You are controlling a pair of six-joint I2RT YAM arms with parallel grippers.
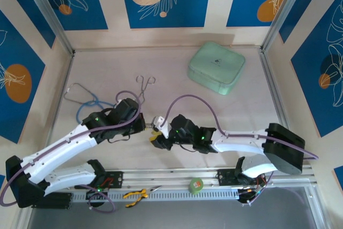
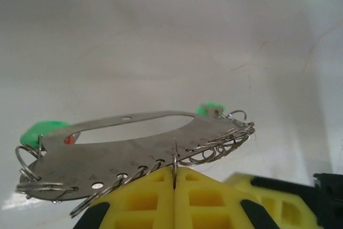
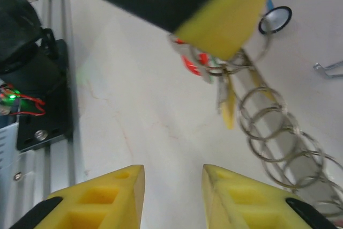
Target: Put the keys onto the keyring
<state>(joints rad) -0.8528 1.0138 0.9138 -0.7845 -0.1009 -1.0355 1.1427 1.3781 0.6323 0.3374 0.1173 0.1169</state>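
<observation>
**Inspector:** Landmark?

**Assistant:** The yellow key [image 3: 229, 112]. It hung at the upper end of the keyring [image 3: 278, 132], whose silvery split rings ran down and to the right from it.

**Inspector:** Above it?

**Assistant:** A red key [image 3: 199, 61] sat just up-left of it. Over both was the left gripper's yellow finger [image 3: 230, 22], its tip against the rings. A black-rimmed stethoscope disc [image 3: 276, 20] lay up-right, apart.

**Inspector:** Below?

**Assistant:** The right gripper [image 3: 172, 183] was below, its fingers parted over bare white table [image 3: 134, 105] and apart from the key.

**Inspector:** To the left?

**Assistant:** Well to the left stood an aluminium rail [image 3: 56, 79] and a black unit with a green light [image 3: 9, 96].
</observation>
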